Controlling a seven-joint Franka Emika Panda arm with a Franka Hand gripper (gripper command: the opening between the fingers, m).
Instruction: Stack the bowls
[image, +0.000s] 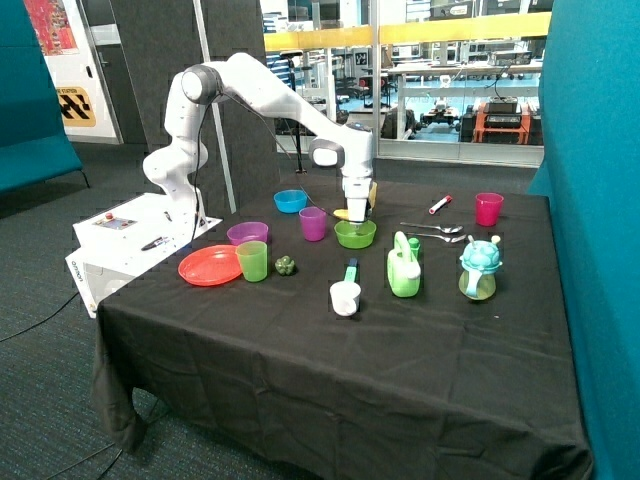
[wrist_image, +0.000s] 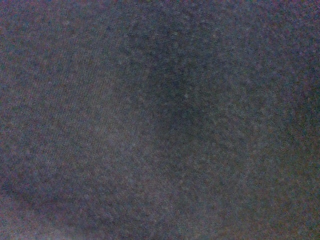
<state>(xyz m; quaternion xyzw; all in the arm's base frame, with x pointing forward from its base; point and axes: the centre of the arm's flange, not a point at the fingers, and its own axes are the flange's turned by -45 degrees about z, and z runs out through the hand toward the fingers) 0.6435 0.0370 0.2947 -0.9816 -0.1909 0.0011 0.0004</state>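
Observation:
In the outside view the lime green bowl (image: 355, 234) sits near the middle of the black table. The gripper (image: 356, 213) hangs straight down over it, right at its rim; whether it touches the bowl does not show. The blue bowl (image: 290, 200) lies further back, toward the robot's base. The purple bowl (image: 247, 232) rests beside the orange-red plate (image: 209, 265). All three bowls stand apart on the cloth. The wrist view holds only dark cloth, with no bowl in it.
A purple cup (image: 313, 223) stands between the blue and green bowls. A green cup (image: 252, 260) is at the plate's edge, a small green vegetable (image: 285, 265) beside it. Further out are a white scoop (image: 345, 297), a green watering can (image: 404, 268), spoons (image: 436, 230) and a pink cup (image: 488, 208).

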